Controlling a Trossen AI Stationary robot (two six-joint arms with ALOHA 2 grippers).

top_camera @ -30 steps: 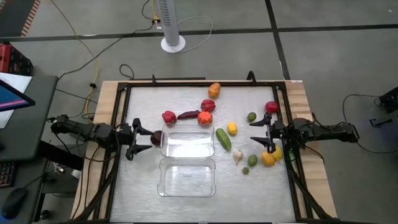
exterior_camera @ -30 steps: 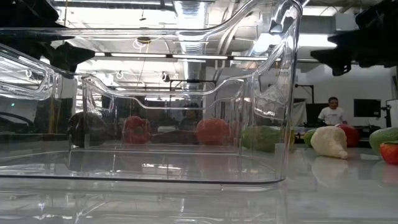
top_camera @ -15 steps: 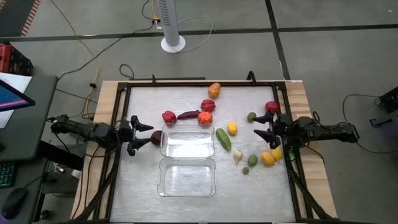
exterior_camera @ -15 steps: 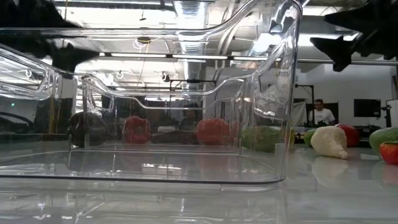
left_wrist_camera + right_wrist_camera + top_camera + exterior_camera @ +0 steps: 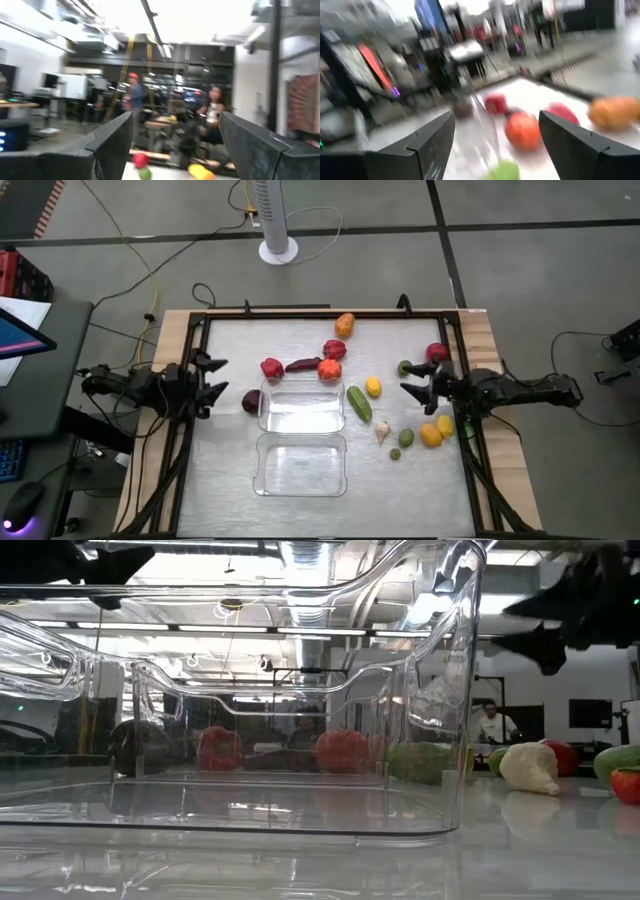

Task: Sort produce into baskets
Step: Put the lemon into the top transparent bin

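Note:
The produce lies scattered on the metal table. An orange pepper (image 5: 345,325), red pieces (image 5: 334,349) (image 5: 271,367) and a dark purple piece (image 5: 251,402) lie far and left. A cucumber (image 5: 359,402), a garlic bulb (image 5: 382,431), a lime (image 5: 404,366) and yellow pieces (image 5: 431,435) lie to the right. Two clear baskets (image 5: 302,405) (image 5: 301,463) stand at the middle, both empty. My left gripper (image 5: 212,377) is open and empty above the table's left side. My right gripper (image 5: 407,378) is open and empty above the table, beside the lime.
A black frame (image 5: 300,312) runs around the table top. A fan stand (image 5: 278,248) and cables lie on the floor beyond the far edge. A person (image 5: 490,722) stands in the room behind. Bare table lies near the front edge, on both sides of the near basket.
My left gripper has drawn back toward the table's left and far edges and risen, staying open. My right gripper has gone toward the far edge and the lime, staying open. No produce has moved.

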